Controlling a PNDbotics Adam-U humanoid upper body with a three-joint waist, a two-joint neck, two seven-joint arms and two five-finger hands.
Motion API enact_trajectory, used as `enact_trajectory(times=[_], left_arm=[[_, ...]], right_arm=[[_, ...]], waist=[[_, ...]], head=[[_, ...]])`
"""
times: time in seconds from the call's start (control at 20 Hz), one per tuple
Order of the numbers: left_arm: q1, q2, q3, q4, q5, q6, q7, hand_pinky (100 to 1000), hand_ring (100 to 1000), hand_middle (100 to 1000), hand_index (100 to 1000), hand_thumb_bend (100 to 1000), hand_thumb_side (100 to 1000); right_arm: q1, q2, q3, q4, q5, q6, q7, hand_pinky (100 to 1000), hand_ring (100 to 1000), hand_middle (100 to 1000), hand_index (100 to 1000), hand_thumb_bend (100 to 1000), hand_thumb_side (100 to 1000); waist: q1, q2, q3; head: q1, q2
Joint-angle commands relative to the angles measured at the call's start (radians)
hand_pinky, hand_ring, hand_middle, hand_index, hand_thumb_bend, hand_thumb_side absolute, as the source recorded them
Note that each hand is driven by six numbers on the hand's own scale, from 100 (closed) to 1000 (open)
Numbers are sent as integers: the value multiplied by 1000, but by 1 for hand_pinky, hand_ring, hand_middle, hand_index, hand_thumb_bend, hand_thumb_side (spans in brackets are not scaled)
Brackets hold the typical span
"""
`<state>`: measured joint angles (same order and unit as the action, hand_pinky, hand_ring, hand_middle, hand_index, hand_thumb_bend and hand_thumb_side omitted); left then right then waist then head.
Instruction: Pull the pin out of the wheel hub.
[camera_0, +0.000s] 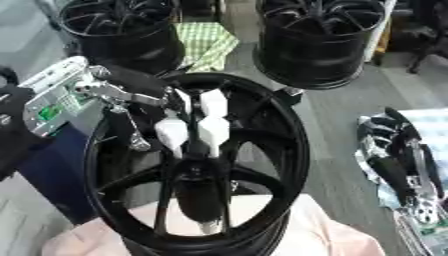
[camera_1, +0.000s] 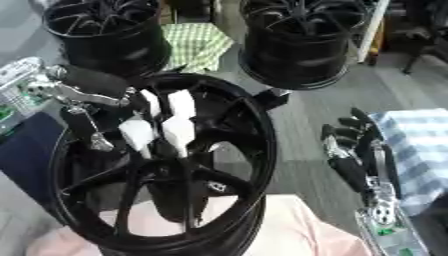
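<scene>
A black spoked wheel hub (camera_0: 289, 150) stands tilted on a pale pink surface in the middle of both views. My left hand (camera_0: 194, 127), black and silver, comes in from the left and sits over the hub's upper left. Its fingers hang down there, short of the hub's centre. A dark rod with a pale tip, the pin (camera_0: 205, 205), runs down from under the hub's centre in the left eye view; its upper end is hidden by the hub's centre. My right hand (camera_1: 354, 155) rests at the right edge with fingers relaxed, away from the hub.
Two more black wheels (camera_0: 319, 40) (camera_0: 122, 35) stand behind the hub, with a green checked cloth (camera_0: 206, 42) between them. A blue checked cloth (camera_1: 420, 145) lies under the right hand. The pink surface (camera_0: 324, 235) lies under the hub, and grey floor (camera_0: 341, 120) shows to its right.
</scene>
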<state>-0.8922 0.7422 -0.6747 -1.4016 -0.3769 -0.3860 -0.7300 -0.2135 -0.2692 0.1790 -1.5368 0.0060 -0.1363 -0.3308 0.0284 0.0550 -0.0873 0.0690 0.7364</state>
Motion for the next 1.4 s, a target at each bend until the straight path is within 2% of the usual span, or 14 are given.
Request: enact_trajectory(times=[0.05, 0.4, 0.75, 0.9, 1.1, 1.4], left_arm=[[-21, 11, 20, -4, 21, -165, -177, 494, 322, 584, 737, 241, 177], [-29, 10, 37, -8, 78, -115, -177, 463, 278, 477, 638, 155, 185], [-36, 40, 107, -11, 174, -48, -177, 461, 268, 461, 626, 139, 187], [-26, 86, 180, -42, 193, -24, -177, 469, 272, 465, 624, 147, 200], [22, 181, 338, -104, 221, 17, -177, 476, 271, 467, 626, 156, 221], [155, 302, 552, -128, 249, 90, -177, 481, 272, 471, 632, 177, 225]], right_arm=[[-9, -15, -4, -6, 1, -3, -1, 704, 736, 749, 921, 280, 374], [-9, -15, -4, -5, 1, -3, -2, 704, 736, 749, 921, 278, 374], [-8, -16, -5, -3, 1, -2, -2, 704, 736, 750, 921, 277, 374], [-8, -17, -8, -2, 1, -2, -4, 704, 736, 750, 921, 276, 374], [-5, -18, -12, 0, 1, -2, -8, 704, 736, 749, 921, 276, 373], [-8, -16, -17, 2, 2, -1, -12, 704, 736, 749, 921, 276, 374]], waist=[[-2, -18, 1], [-2, -19, 2], [-2, -20, 6], [-3, -20, 9], [-4, -18, 15], [-10, -16, 30]], head=[[2, -2], [0, -3], [-3, -4], [-4, -6], [-9, -7], [-22, -14]])
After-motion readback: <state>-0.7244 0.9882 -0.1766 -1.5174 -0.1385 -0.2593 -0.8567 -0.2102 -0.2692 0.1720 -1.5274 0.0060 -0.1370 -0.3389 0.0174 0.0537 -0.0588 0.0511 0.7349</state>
